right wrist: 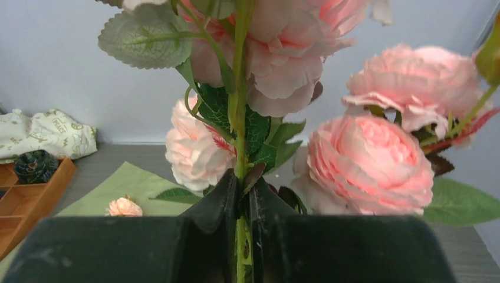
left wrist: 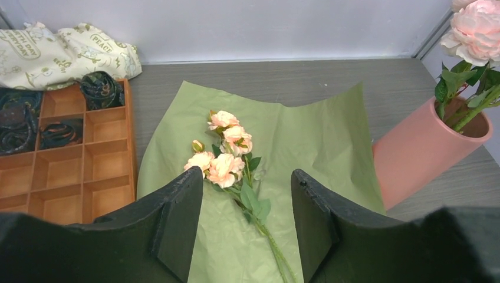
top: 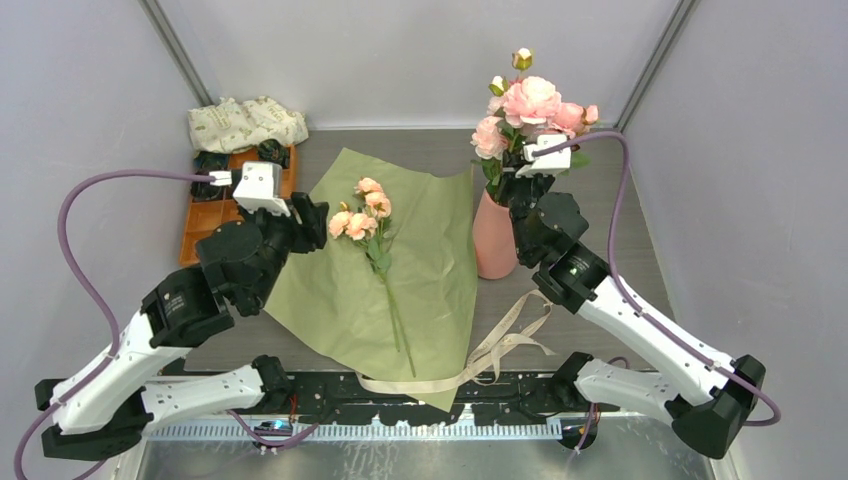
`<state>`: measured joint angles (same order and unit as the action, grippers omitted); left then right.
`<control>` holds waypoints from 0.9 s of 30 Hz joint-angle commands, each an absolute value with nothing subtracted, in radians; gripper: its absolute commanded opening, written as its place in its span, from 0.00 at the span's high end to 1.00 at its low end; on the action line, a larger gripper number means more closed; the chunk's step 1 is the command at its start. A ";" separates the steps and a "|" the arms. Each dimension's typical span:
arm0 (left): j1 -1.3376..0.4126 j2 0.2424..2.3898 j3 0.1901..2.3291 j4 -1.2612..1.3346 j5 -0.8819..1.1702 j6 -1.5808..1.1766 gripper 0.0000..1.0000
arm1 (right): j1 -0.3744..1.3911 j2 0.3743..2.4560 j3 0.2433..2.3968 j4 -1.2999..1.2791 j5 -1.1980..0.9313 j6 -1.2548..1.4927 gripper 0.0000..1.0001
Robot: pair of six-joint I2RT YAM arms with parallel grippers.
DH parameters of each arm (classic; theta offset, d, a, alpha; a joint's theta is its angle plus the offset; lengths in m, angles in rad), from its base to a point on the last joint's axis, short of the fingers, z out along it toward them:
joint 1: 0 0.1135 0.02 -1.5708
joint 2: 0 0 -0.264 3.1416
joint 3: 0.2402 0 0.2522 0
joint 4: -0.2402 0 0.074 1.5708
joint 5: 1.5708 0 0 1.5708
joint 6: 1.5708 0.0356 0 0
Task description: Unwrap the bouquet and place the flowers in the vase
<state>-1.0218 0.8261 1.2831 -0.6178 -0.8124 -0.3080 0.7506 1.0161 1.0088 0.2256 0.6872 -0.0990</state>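
1. From above: the right pincer (top: 520, 185) is clenched on the stems of the pink flowers (top: 530, 105). The blooms stand above it and the vase (top: 493, 240) sits right beneath it. The left pincer (top: 312, 222) is released, with the peach sprig (top: 362, 212) just ahead of it, flat on the green paper (top: 430, 270). The ribbon (top: 505, 335) lies loose on the bench, back under the right arm.

2. Left wrist: the fingers (left wrist: 177, 218) are spread wide with nothing between them. The sprig's blooms lie just ahead and its thin stem runs back under the gap. To the pincer's right is the vase (left wrist: 418, 153), green stems already in its mouth. The tray (left wrist: 65, 159) is off to the left, with the cloth bundle (left wrist: 65, 50) beyond it. The danger: that stem lies flush on the paper, so a low pinch could catch the sheet and drag it. A pinch too far forward would crush the blooms.

3. Right wrist: the jaws are tight on one slim green stem, with heavy pink heads crowding above and to the right. The vase is hidden below the pincer. The danger: this bunch looks top-heavy. Letting go before the stems sit deep could let it flop or tip the vase, and leaves close to the fingers could snag on the way out. The crowded mouth also leaves little room for the sprig.
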 commanded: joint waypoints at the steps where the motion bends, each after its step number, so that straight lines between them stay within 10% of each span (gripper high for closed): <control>1: -1.025 0.845 1.282 -0.560 -0.792 -0.328 0.42 | 0.748 0.956 0.972 0.229 0.712 -0.004 0.98; 12: -1.026 0.907 1.285 -0.555 -0.758 -0.355 0.38 | 0.748 0.860 0.914 0.140 0.684 0.065 0.41; 27: -1.021 1.031 1.287 -0.577 -0.698 -0.438 0.31 | 0.748 0.700 0.978 -0.073 0.547 0.210 0.25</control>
